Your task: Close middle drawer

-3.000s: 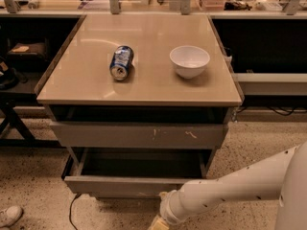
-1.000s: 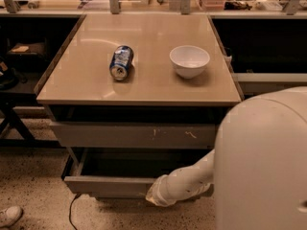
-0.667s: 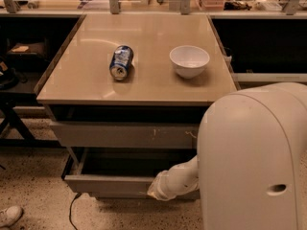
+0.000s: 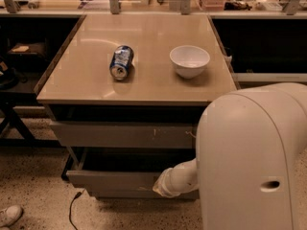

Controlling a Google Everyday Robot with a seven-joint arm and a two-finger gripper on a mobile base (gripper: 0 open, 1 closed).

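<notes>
At four o'clock in my camera view the robot's pale upper-arm housing point(image 4: 254, 162) fills the corner and hides the right end of the cabinet. Next in size is the bench point(image 4: 81, 80), running from nine o'clock through the centre towards twelve.

Under the bench top, the top drawer front point(image 4: 120, 134), with its pale scratch marks, sits flush. Below it, at about seven o'clock, the middle drawer point(image 4: 110, 178) stands pulled out. Its plain grey front is well forward of the front above, and a dark gap shows its open box and a thin left wall. A narrower bottom front point(image 4: 120, 194) peeks out just under it.

On the bench a white bowl point(image 4: 189, 60) sits at one o'clock. A blue drink can point(image 4: 121, 62) lies on its side at eleven o'clock, well apart from the bowl.

The forearm point(image 4: 182, 176) reaches from the housing towards six o'clock. The gripper point(image 4: 159, 188) is at its tip, right against the middle drawer's front near its right half. I cannot tell whether it is apart or together.

By my reading the approach is done and the arm is set to push. The closing itself remains, since the drawer must travel back until its front lines up with the one above.
</notes>
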